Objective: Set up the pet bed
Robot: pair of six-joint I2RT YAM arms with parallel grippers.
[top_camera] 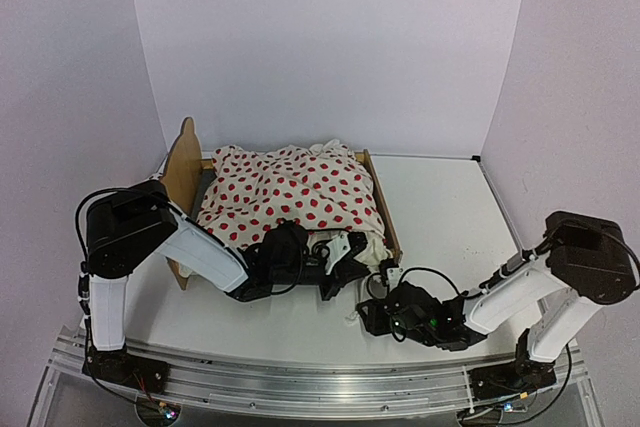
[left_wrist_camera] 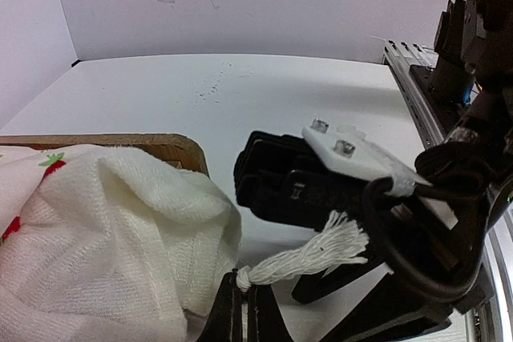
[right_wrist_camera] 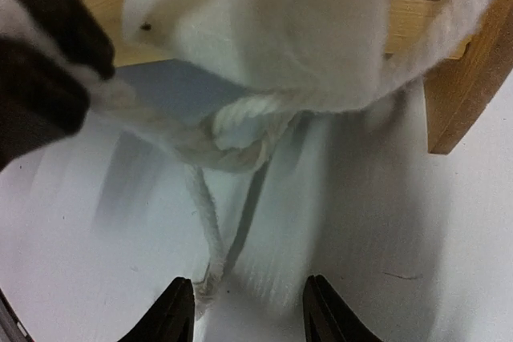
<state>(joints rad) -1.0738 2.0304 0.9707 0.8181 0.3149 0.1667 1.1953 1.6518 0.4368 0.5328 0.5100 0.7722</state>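
Presently on the surface (top_camera: 450, 217): the pet bed (top_camera: 183, 165) stands left of centre, with its headboard toward the left wall and its foot end toward the right arm. Both arms reach in at the near foot-end corner.
Pet bed, handling: judged light and stiff, being thin plywood. It is likely to slide or tip if the cloth on it is tugged hard, and the low rails are probably its weakest parts.
Pet bed, hold points: a side rail or the frame corner (right_wrist_camera: 457, 86), pinched across the wood's thickness. The wavy headboard top would seat flat fingers poorly.
Blanket (top_camera: 290, 192): white with red dots, heaped over the frame and hiding the base. It is soft and limp and will bunch rather than lie flat. Take it at a corner or hem.
Left gripper (left_wrist_camera: 244, 314): fingers closed on the knot of the tassel (left_wrist_camera: 309, 255) at the near blanket corner, just off the wooden rail.
Right gripper (right_wrist_camera: 248, 318): fingers apart, gripping nothing, low over the surface beneath the overhanging blanket edge.
Tassel, handling: cotton strands fan out from the knot. They are thin and compressible and likely to slip from a loose pinch.
Loose cord (right_wrist_camera: 210, 230): hangs from the blanket edge to just beside one finger of the open pair. Whether it touches that finger cannot be told.
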